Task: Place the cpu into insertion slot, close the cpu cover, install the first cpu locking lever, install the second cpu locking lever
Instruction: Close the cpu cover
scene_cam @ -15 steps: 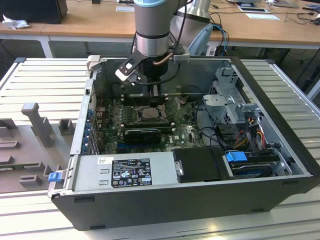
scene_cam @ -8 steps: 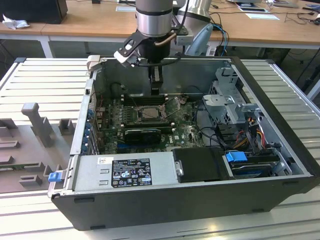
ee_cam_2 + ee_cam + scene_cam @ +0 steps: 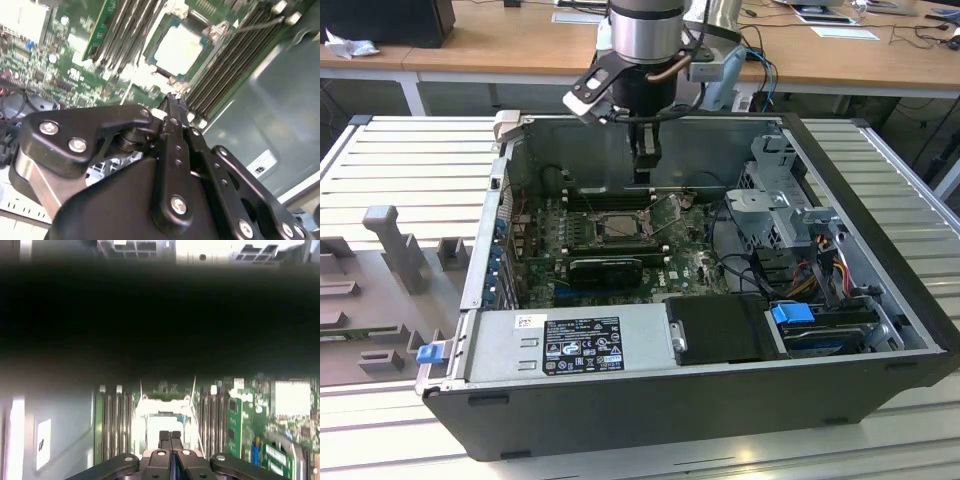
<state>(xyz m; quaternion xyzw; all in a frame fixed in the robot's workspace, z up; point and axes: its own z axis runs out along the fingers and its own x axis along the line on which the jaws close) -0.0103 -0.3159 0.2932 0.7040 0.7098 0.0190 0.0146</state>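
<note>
**Entry: open computer case [image 3: 670, 410] on slatted tabletop [image 3: 410, 160], motherboard [image 3: 695, 262] exposed inside.**

Hidden or unclear:
- In the first wrist view a broad dark band [image 3: 160, 315] blanks out the upper scene. What it is cannot be told.
- The insertion slot [image 3: 618, 228] [image 3: 179, 47] [image 3: 162, 421] has a centre that glares pale in both wrist views. Whether that surface is the cpu's top or bare contacts cannot be told.
- A silvery frame borders the centre. It appears to be the slot's fixed rim, though its edges are blurred.
- The gripper's own linkage cuts off the near part of the board in both wrist views.

Legible:
- Two thin locking levers [image 3: 141, 390] stand up, one at either side of the slot, not latched down.
- Long memory slots [image 3: 225, 65] [image 3: 112, 425] flank the slot.

Gripper [image 3: 642, 178] [image 3: 172, 98] [image 3: 170, 434]:
- It hangs from the arm with tips pointing down into the case.
- Its fingers are pressed together with nothing between them.

Relation:
- The slot lies below the gripper tips, near but apart from them.
- In the exterior view the tips hover over the slot's far edge.
- In the first wrist view the tips line up with the slot's middle.
</note>
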